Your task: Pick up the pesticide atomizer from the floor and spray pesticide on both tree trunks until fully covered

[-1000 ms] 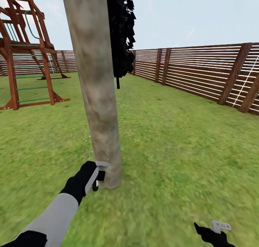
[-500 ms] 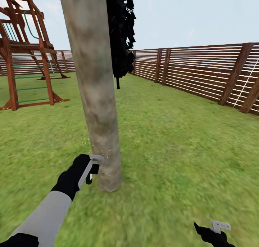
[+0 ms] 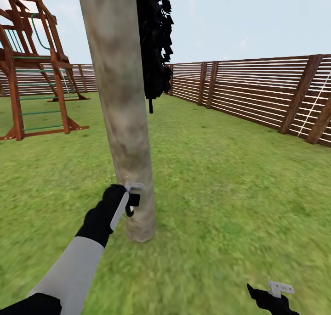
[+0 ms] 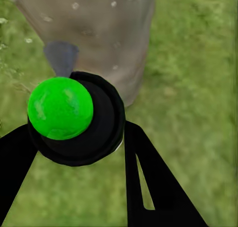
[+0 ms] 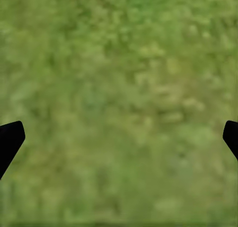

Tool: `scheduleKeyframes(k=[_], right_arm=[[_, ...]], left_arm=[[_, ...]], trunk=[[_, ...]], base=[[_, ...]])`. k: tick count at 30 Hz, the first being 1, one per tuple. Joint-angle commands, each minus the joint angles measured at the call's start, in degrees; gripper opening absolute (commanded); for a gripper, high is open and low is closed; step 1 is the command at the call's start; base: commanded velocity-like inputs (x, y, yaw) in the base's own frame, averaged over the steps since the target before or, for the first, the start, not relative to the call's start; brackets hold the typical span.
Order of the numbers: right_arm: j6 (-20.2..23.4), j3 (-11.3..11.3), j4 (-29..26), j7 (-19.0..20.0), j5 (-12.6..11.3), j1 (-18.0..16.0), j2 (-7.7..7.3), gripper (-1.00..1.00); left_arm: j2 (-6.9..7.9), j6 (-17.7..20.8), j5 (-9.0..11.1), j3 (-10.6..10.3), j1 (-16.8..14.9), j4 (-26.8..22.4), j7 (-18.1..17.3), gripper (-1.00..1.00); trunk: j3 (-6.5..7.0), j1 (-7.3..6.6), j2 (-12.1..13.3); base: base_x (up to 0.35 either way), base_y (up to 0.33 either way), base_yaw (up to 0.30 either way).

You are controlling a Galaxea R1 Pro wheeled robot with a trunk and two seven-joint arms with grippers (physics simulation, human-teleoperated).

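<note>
The small black green-capped pesticide atomizer (image 4: 74,120) was gripped by the left gripper (image 3: 131,200) against the mottled grey-brown tree trunk (image 3: 124,113); the right gripper's (image 5: 119,135) fingers were spread wide over grass (image 5: 124,88).

Black pesticide atomizer (image 3: 131,204) at mottled grey-brown tree trunk (image 3: 124,117), whitish specks (image 4: 74,5) on bark
</note>
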Motion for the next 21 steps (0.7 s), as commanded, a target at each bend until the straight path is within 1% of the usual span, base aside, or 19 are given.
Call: scheduleKeyframes(k=[1,4,7,11,13,15,16,17,18,21], right_arm=[[0.0,0.0,0.0,0.0,0.0,0.0,0.0,1.0],[0.0,0.0,-0.01,0.0,0.0,0.01,0.0,1.0],[0.0,0.0,-0.04,0.0,0.0,-0.01,0.0,1.0],[0.0,0.0,0.03,-0.01,0.0,0.0,0.0,1.0],[0.0,0.0,0.04,0.0,0.0,0.0,0.0,1.0],[0.0,0.0,0.04,0.0,0.0,0.0,0.0,1.0],[0.0,0.0,0.04,0.0,0.0,0.0,0.0,1.0],[0.0,0.0,0.04,0.0,0.0,-0.01,0.0,1.0],[0.0,0.0,0.04,0.0,0.0,0.0,0.0,1.0],[0.0,0.0,0.04,0.0,0.0,0.0,0.0,1.0]], left_arm=[[0.19,0.02,0.06,0.04,0.0,-0.18,0.0,-1.0],[0.67,0.17,0.01,0.24,0.0,-0.41,0.0,-1.0],[0.51,0.38,0.09,-0.35,0.65,-0.3,0.0,-1.0],[0.63,0.27,0.09,-0.27,1.06,0.62,0.0,-1.0],[0.72,0.1,0.08,-0.27,2.5,1.24,-0.06,-1.0],[0.67,-0.35,0.09,-0.32,3.47,3.34,-0.08,-1.0],[0.66,-0.54,0.08,-0.29,3.66,5.45,-0.06,-1.0],[0.65,-1.37,0.12,-0.27,3.8,9.07,-0.02,-1.0],[0.59,-3.67,0.16,-0.27,3.84,11.74,-0.01,-1.0],[0.39,-10.05,-0.01,-0.23,3.86,17.65,0.14,-1.0]], trunk=[[0.0,0.0,0.0],[0.0,0.0,0.0],[0.0,0.0,0.0],[0.0,0.0,0.0],[0.0,0.0,0.0],[0.0,0.0,0.0],[0.0,0.0,0.0],[0.0,0.0,0.0],[0.0,0.0,0.0],[0.0,0.0,0.0]], base=[[0.0,0.0,0.0],[0.0,0.0,0.0],[0.0,0.0,0.0],[0.0,0.0,0.0],[0.0,0.0,0.0],[0.0,0.0,0.0],[0.0,0.0,0.0],[0.0,0.0,0.0],[0.0,0.0,0.0],[0.0,0.0,0.0]])
